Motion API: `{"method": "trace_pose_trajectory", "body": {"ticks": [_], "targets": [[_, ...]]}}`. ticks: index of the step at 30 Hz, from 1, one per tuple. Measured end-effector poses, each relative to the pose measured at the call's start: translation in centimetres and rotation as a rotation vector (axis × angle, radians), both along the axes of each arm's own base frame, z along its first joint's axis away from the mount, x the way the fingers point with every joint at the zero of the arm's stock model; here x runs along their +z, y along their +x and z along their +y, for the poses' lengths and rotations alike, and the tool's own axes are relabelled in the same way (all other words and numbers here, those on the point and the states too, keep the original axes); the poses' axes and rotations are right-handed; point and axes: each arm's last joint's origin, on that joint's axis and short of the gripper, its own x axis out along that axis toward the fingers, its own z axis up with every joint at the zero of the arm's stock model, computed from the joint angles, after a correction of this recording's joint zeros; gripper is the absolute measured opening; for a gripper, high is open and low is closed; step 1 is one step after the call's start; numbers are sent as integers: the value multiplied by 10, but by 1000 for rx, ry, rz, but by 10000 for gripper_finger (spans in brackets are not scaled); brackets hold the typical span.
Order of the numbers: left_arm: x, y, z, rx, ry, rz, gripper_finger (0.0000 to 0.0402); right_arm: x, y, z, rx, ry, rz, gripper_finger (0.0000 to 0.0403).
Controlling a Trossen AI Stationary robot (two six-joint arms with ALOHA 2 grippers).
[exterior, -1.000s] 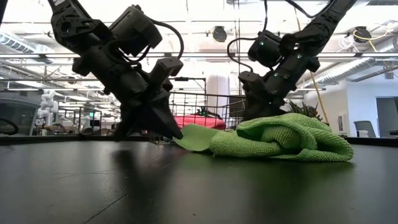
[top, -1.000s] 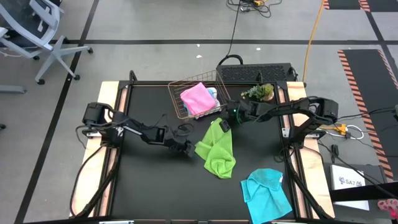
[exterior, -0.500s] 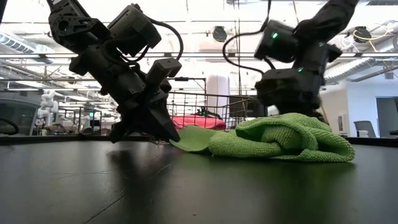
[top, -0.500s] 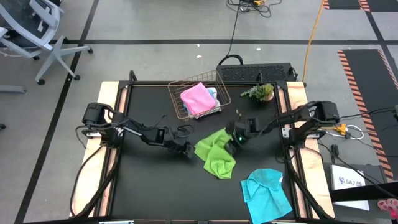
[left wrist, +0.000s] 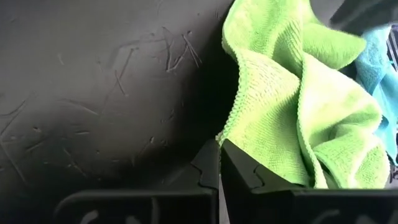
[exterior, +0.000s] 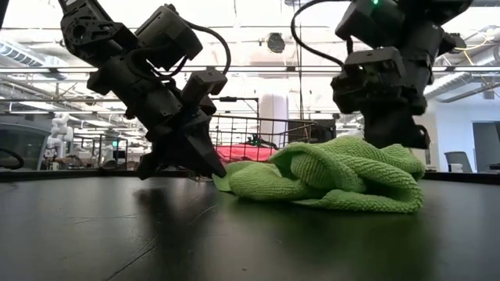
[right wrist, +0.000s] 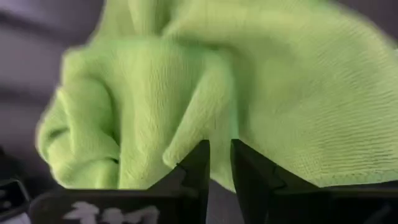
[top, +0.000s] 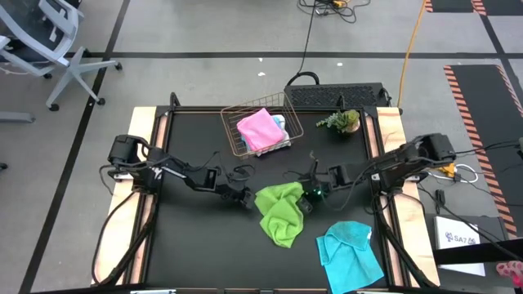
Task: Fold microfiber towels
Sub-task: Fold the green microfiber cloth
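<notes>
Since the frame 1 second earlier, the right tool (top: 307, 200) has travelled from beside the copper wire basket (top: 231, 131) toward the front of the bench (top: 196, 237), and 1 edge of the lime green towel (top: 279, 214) has shifted the same way. That towel, previously spread out with 1 corner pointing toward the basket, is now bunched into a thicker, more compact heap near the bench centre. In the low view the right tool (exterior: 391, 133) has shifted from behind the heap to directly above its right end. The left tool (top: 245, 200) has kept its position and posture throughout.

Right arm: extended from the right bench edge toward the centre, wrist angled down onto the towel. In the right wrist view the right tool (right wrist: 219, 163) shows its fingers (right wrist: 198, 163) drawn close together with only a thin slit between them, tips just above a fold of green cloth (right wrist: 186, 93). Whether the cloth is actually pinched cannot be told from these views.

Left arm: extended from the left bench edge, wrist inclined steeply so the tip points down at the bench surface. The left tool (left wrist: 219, 152) is fully closed, its tip at the left edge of the lime green towel (left wrist: 292, 106), touching the cloth border.

Other task items: 1 cyan-blue towel (top: 351, 253) lies crumpled near the front right of the bench. 1 pink towel (top: 259, 128) sits in the basket. The small green plant (top: 341, 121) stands to the right of the basket.
</notes>
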Motion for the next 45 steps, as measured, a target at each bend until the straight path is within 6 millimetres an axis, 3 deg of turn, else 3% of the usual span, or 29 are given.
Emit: {"method": "trace_pose_trajectory", "body": {"ticks": [11, 20, 32, 40, 45], "targets": [[0, -1, -4, -22, 1, 5, 8, 19, -40, -37, -61, -80, 200, 54], [0, -1, -4, -30, 11, 3, 9, 5, -33, -54, -53, -126, 231, 71], [0, -1, -4, -31, 13, 4, 4, -23, -9, -55, 24, -38, 194, 122], [0, -1, -4, -30, 12, 4, 9, -24, -9, -56, 40, -50, 201, 142], [0, -1, -4, -28, 10, 4, 9, -31, -15, -57, -2, -90, 236, 125]]}}
